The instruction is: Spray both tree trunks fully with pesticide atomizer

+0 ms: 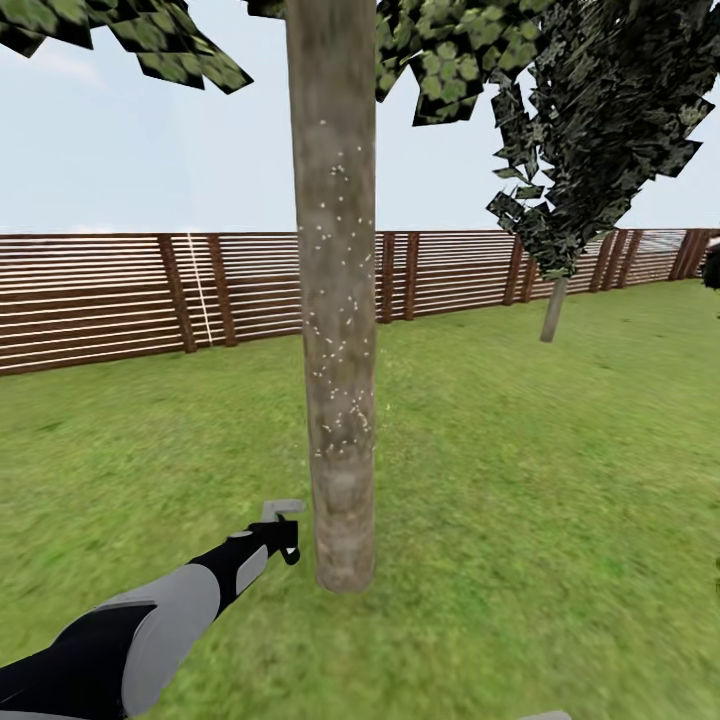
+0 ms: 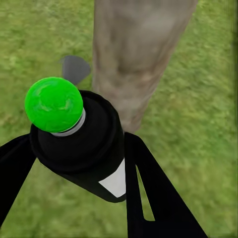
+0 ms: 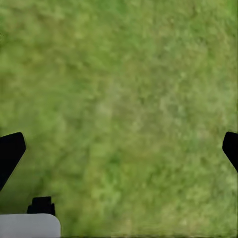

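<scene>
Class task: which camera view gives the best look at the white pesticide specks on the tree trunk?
The head view: white pesticide specks dot the tree trunk along its middle. The left wrist view shows the trunk's bare-looking base beyond the atomizer. The right wrist view looks at grass.

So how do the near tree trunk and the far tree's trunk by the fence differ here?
The near tree trunk stands upright, thick in the head view, and dotted with white pesticide specks; the far trunk looks thin, leans slightly, and shows no specks that I can make out. The left gripper holds the atomizer close to the near trunk's base. Both rise from grass.
</scene>
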